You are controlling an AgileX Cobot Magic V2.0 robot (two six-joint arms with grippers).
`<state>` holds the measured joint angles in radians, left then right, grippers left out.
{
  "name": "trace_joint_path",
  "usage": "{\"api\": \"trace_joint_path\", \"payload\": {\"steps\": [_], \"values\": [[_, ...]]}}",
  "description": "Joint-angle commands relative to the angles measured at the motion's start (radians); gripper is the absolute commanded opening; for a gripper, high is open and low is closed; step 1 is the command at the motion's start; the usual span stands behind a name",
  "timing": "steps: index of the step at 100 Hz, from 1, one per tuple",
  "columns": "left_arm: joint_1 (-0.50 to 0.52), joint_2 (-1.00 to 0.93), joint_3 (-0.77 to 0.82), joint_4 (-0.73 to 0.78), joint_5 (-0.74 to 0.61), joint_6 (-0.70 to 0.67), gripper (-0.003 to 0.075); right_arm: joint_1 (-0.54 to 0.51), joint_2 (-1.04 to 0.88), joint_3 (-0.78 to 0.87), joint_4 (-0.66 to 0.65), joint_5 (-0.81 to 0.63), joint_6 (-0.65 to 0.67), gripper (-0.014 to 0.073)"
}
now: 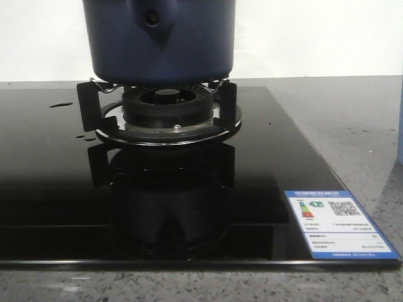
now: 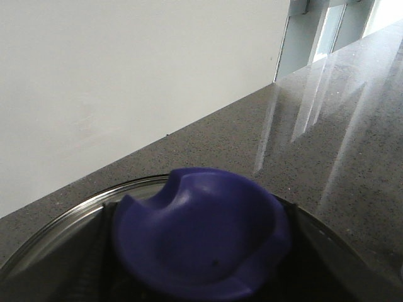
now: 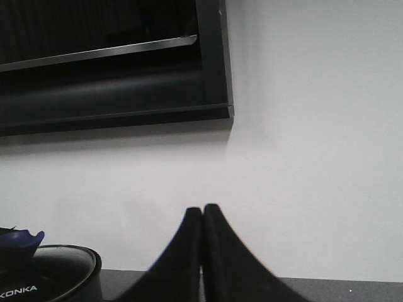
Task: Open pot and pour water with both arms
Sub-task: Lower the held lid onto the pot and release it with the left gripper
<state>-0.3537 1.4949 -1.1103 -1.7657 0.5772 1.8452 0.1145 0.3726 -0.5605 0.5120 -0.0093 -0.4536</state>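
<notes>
The dark navy pot (image 1: 160,44) stands on the burner's pan support at the back of the hob, its top cut off by the front view. A handle mount with a round hole (image 1: 152,17) faces me. The right wrist view catches the pot's rim (image 3: 56,277) with the glass lid on it. In the left wrist view the lid's blue knob (image 2: 201,233) fills the foreground above the lid's steel rim (image 2: 69,214). My left gripper (image 2: 201,250) has a dark finger pressed against each side of the knob. My right gripper (image 3: 203,209) is shut and empty, beside the pot, facing the white wall.
A black glass hob (image 1: 56,189) carries the round burner (image 1: 167,110), some water drops (image 1: 61,104) and a blue-and-white energy label (image 1: 337,223). Grey speckled countertop (image 1: 359,126) surrounds it. A pale blue object (image 1: 400,126) sits at the right edge. A dark range hood (image 3: 107,63) hangs above.
</notes>
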Motion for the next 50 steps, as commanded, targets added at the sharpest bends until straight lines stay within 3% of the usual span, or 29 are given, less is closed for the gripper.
{"api": "trace_joint_path", "payload": {"steps": [1,24,50], "values": [[-0.006,-0.026,-0.038,-0.081,0.048,0.016,0.0320,-0.005,0.006,-0.037,-0.008,-0.059,-0.011,-0.0069],[-0.006,-0.016,-0.038,-0.088,0.069,0.040,0.0346,-0.005,0.006,-0.037,-0.008,-0.041,-0.011,-0.0069],[-0.006,-0.016,-0.038,-0.097,0.068,0.066,0.0574,-0.005,0.006,-0.037,-0.008,-0.007,-0.011,-0.0069]]}}
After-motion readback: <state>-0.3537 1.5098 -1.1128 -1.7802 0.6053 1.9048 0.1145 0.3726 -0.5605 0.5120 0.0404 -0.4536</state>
